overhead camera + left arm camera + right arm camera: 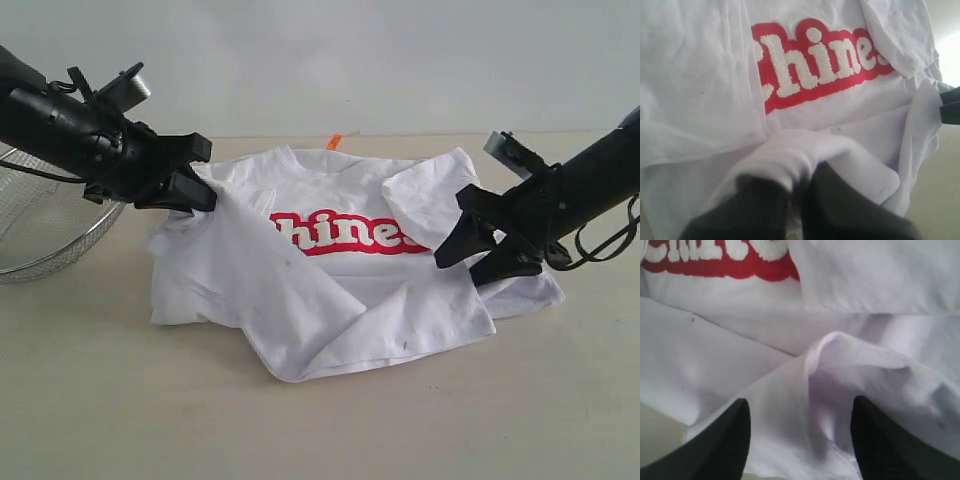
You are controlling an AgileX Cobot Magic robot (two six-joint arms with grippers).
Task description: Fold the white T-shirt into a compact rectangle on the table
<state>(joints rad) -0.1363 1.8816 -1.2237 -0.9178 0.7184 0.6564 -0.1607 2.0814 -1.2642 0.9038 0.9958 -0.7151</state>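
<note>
White T-shirt [330, 270] lies rumpled on the table [100, 400] between both grippers, collar pointing to the far side, hem nearest us, lettering running gripper to gripper. Left gripper [198, 192] is pinched tight on a shirt fold; right gripper [470, 262] hangs jaws apart over a cloth ridge.

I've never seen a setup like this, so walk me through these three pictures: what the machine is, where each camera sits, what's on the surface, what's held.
It is a robot with two black arms, each ending in a two-finger gripper. The wide picture comes from a camera off the arms; the two close-ups come from cameras on the wrists. A white T-shirt, partly folded, lies on a beige table near a wire basket. The left gripper pinches shirt fabric; the right gripper stands open over a fold.
</note>
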